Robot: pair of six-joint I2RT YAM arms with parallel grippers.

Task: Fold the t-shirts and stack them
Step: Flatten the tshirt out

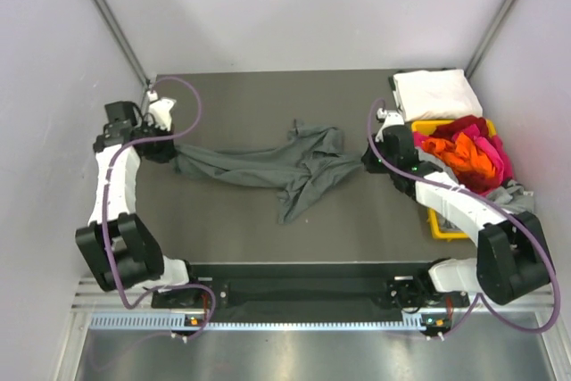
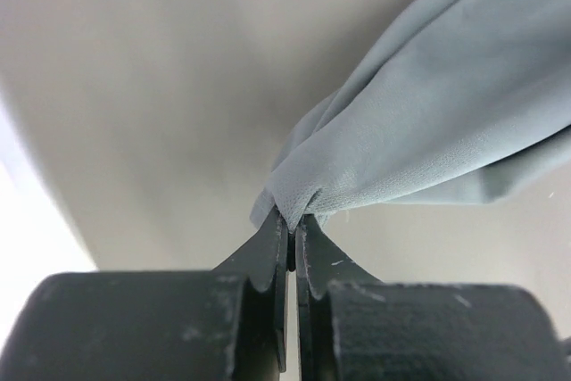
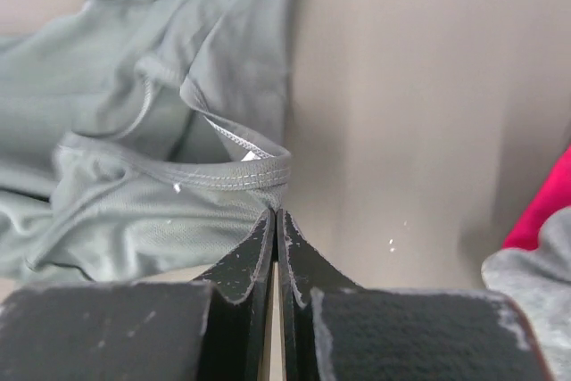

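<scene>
Both arms, elbows bowed outward, reach low over the bench (image 1: pixel 259 95). The left pincer (image 2: pixel 291 231) and the right pincer (image 3: pixel 276 220) each pinch shut on an end of the dark grey t-shirt (image 1: pixel 268 167).

You: left gripper (image 2: pixel 292 227) jaws pinched tight on bunched edge of grey t-shirt (image 2: pixel 437 122). Cloth fans up, rightward from fingertips. Bare table (image 2: pixel 152 86) beyond fingers, to their left.
</scene>
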